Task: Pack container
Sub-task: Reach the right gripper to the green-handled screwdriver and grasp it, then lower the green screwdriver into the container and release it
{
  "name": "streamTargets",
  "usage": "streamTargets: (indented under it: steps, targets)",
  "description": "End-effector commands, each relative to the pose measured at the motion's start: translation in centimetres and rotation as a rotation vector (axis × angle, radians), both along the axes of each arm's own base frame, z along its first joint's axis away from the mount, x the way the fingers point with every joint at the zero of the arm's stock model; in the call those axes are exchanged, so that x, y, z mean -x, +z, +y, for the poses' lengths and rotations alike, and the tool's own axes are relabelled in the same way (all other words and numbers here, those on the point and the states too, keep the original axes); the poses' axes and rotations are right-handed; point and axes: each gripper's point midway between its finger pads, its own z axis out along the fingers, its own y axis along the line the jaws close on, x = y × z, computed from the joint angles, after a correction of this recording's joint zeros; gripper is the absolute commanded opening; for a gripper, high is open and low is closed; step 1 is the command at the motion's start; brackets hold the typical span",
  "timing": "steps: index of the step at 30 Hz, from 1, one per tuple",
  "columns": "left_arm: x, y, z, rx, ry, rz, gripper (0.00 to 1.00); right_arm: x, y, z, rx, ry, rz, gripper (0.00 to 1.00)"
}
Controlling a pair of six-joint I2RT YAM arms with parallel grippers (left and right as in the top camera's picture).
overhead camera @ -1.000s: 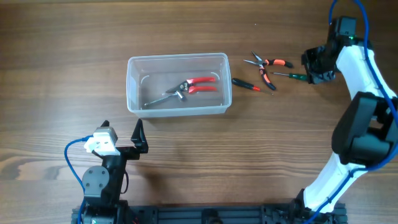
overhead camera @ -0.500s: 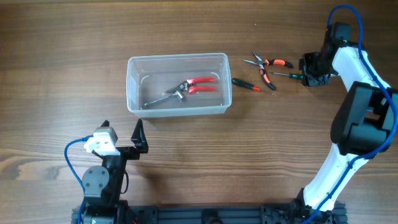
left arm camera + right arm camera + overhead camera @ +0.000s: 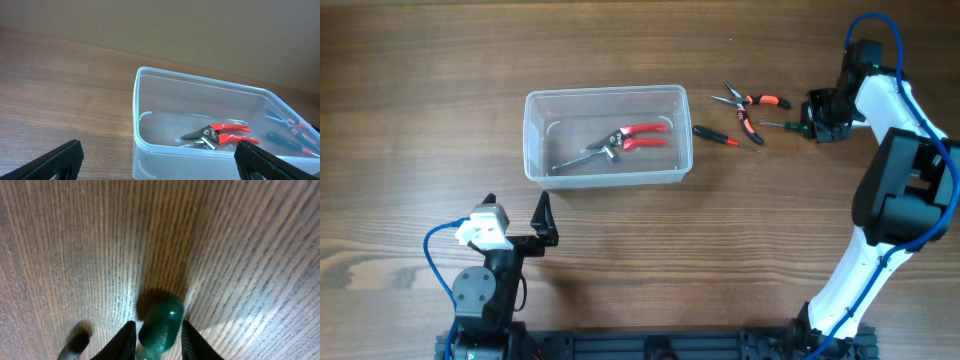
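Right hand (image 3: pixel 818 119), far right, clamps the green screwdriver (image 3: pixel 161 322) on the tabletop (image 3: pixel 720 250). Left hand (image 3: pixel 515 208) gapes wide, near left.

On the wooden table (image 3: pixel 620 250), red-handled pruning shears (image 3: pixel 620 140) lie inside the container (image 3: pixel 532 140), blades toward its lower-left corner. To the right, a small black screwdriver (image 3: pixel 715 135) with a red end lies just beside one open pair of pliers, orange-and-black-handled (image 3: pixel 760 101). Further right lies a green-handled screwdriver (image 3: pixel 786 123), its shaft pointing at the pliers.
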Motion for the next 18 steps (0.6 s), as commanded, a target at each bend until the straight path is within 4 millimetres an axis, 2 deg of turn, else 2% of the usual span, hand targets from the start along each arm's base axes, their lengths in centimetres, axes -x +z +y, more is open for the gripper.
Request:
streamTargets:
  steps: [1, 8, 9, 10, 11, 18]
  targets:
    - [0.0, -0.2, 0.2, 0.008, 0.010, 0.004, 1.00, 1.6, -3.0, 0.3, -0.011, 0.035, 0.083, 0.24]
    - [0.0, -0.2, 0.2, 0.008, 0.010, 0.004, 1.00, 3.1, -3.1, 0.3, -0.008, 0.050, 0.143, 0.23]
    - [0.0, -0.2, 0.2, 0.008, 0.010, 0.004, 1.00, 3.5, -3.1, 0.3, -0.005, 0.050, 0.159, 0.27]
    - [0.0, -0.2, 0.2, 0.008, 0.010, 0.004, 1.00, 3.9, -3.1, 0.3, -0.005, 0.051, 0.180, 0.37]
    - [0.0, -0.2, 0.2, 0.008, 0.010, 0.004, 1.00, 4.4, -3.1, 0.3, -0.001, 0.052, 0.201, 0.41]
    - [0.0, -0.2, 0.2, 0.008, 0.010, 0.004, 1.00, 5.3, -3.2, -0.5, 0.051, 0.101, 0.237, 0.41]
